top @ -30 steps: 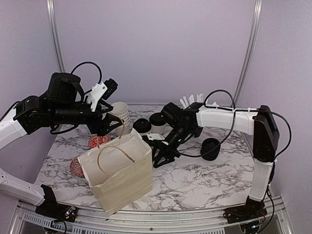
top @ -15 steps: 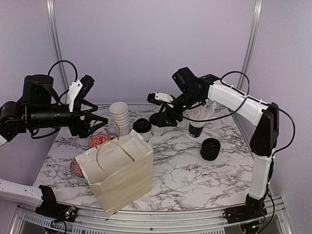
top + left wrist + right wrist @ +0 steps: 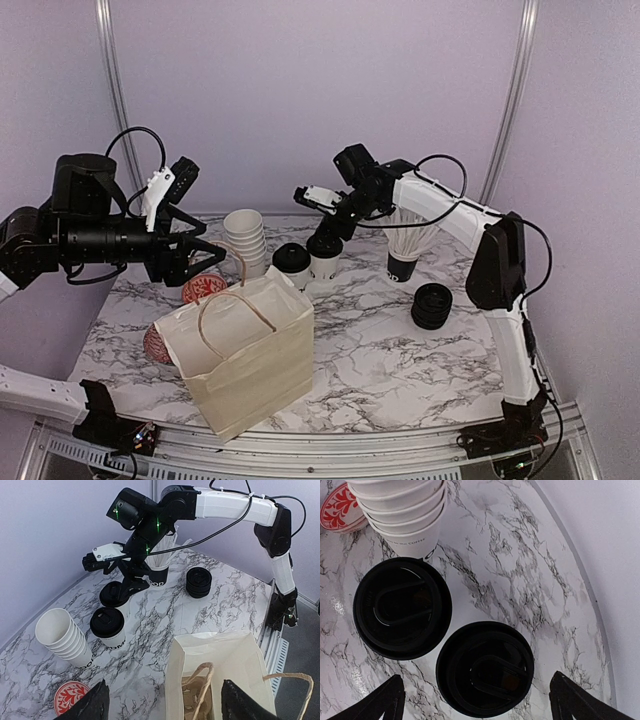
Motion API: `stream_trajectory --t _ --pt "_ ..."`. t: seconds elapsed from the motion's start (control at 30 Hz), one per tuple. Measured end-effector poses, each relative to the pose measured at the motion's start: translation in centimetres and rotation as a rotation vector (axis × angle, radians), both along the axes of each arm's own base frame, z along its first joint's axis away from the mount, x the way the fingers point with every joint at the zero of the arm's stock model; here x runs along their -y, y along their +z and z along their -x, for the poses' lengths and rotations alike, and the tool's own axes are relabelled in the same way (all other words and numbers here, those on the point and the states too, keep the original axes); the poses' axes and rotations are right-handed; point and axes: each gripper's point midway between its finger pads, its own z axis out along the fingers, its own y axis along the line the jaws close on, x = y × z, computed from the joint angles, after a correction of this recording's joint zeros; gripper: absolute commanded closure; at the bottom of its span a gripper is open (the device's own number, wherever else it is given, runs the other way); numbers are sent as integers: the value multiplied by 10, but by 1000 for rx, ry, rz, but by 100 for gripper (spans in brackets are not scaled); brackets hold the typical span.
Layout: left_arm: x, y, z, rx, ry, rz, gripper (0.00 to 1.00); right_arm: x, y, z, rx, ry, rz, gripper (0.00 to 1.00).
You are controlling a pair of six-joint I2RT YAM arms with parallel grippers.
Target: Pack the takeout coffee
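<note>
The right arm has swung up from beside the paper bag (image 3: 245, 350) to the back of the table, and its jaws have spread wide. The right gripper (image 3: 327, 226) now hangs over the rear lidded coffee cup (image 3: 325, 250), holding nothing. The left gripper (image 3: 212, 252) has drawn back to the left of the bag, its jaws also apart and empty.

Two takeout coffees stand upright on the tabletop (image 3: 400, 370) behind the open bag. Neither is packed yet. In the wrist view the rear cup's black lid sits almost centred below and between the right fingers, so the cup's long axis points straight up at the jaws. The right arm is much the nearer one.

The front lidded coffee cup (image 3: 292, 262) stands just beside it, their lids nearly touching, which likely leaves little room for a finger on that side. A stack of lidless cups (image 3: 245, 235) follows it. The marble-patterned surface looks smooth and glossy. A black cup of stirrers (image 3: 403, 262) stands well apart to the right.
</note>
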Motion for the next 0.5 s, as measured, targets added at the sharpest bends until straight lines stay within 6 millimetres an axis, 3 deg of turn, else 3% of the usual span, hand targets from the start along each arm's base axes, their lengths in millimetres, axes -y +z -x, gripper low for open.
stream_trajectory --t 0.2,0.5 --pt "1 0 1 -7 -8 4 23 10 -27 -19 -48 -62 9 4" --pt "1 -5 1 -13 -7 -3 23 12 -31 -28 -68 -89 -17 4"
